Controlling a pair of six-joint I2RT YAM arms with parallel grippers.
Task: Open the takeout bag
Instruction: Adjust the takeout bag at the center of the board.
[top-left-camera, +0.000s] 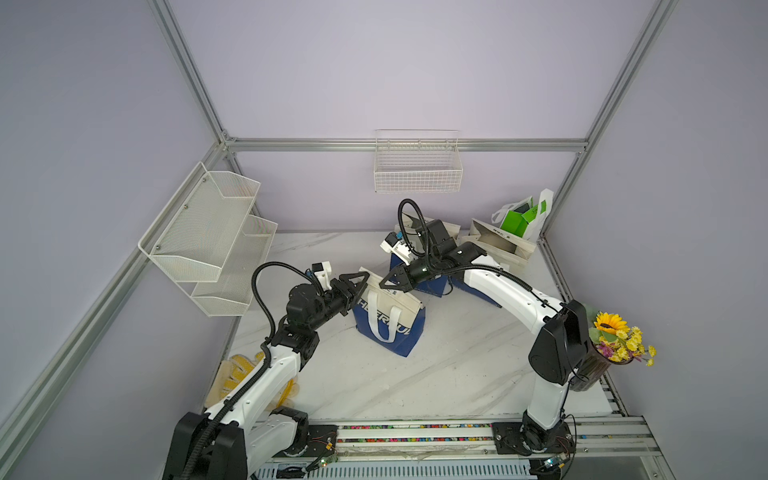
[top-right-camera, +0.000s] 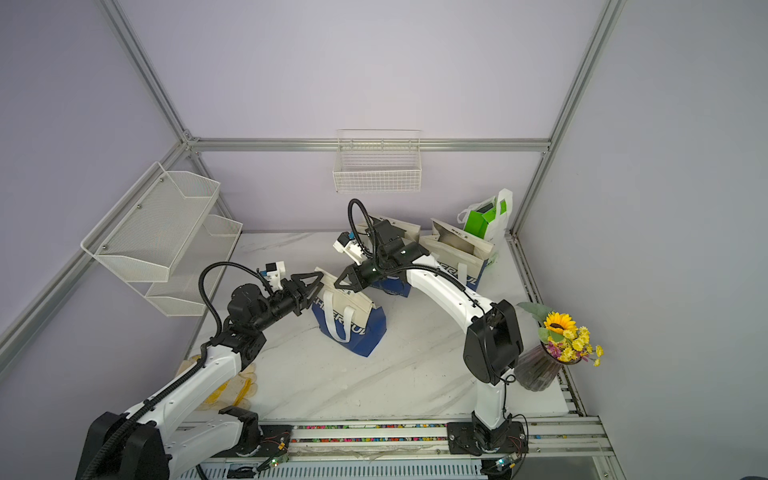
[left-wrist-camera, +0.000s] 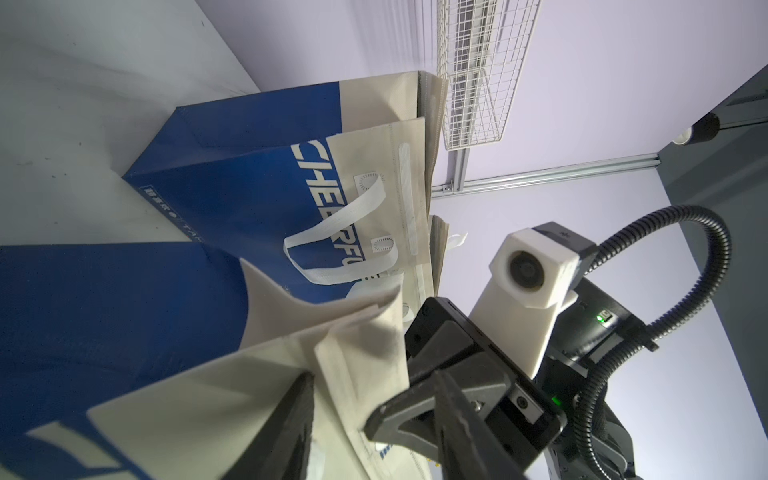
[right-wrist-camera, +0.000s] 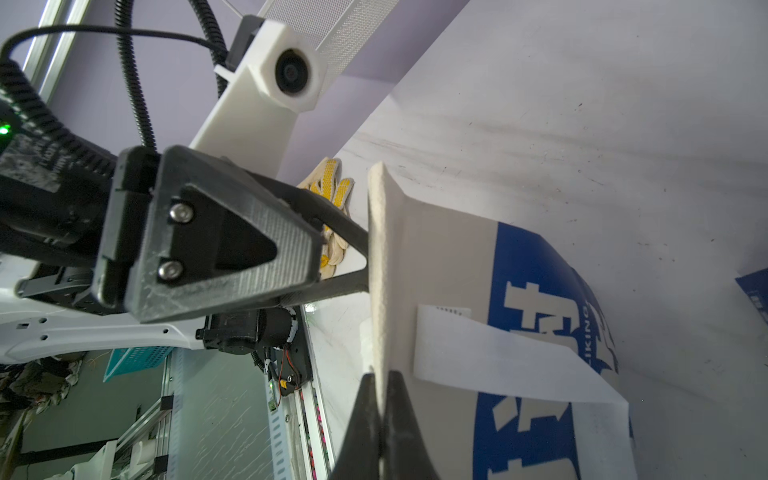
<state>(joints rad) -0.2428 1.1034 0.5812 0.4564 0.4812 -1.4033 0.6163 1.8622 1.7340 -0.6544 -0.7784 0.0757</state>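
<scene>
And there's the takeout bag (top-left-camera: 390, 322), standing near the middle of the tabletop (top-left-camera: 436, 386) in both top views (top-right-camera: 349, 322). It's leaning a touch. It's deep blue below and cream above, with white lettering across the blue. Its white strap handle (top-left-camera: 371, 311) droops down the near face. The mouth is shut: in the right wrist view the cream top edges (right-wrist-camera: 380, 257) lie pressed flat together in one thin ridge. The left wrist view shows the cream upper panel (left-wrist-camera: 199, 395) creased and folded near one corner.

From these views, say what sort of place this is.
Probably a robot lab cell: an aluminium frame boxes in the table, two arms are mounted at its front edge, and a takeout bag is the prop.
</scene>
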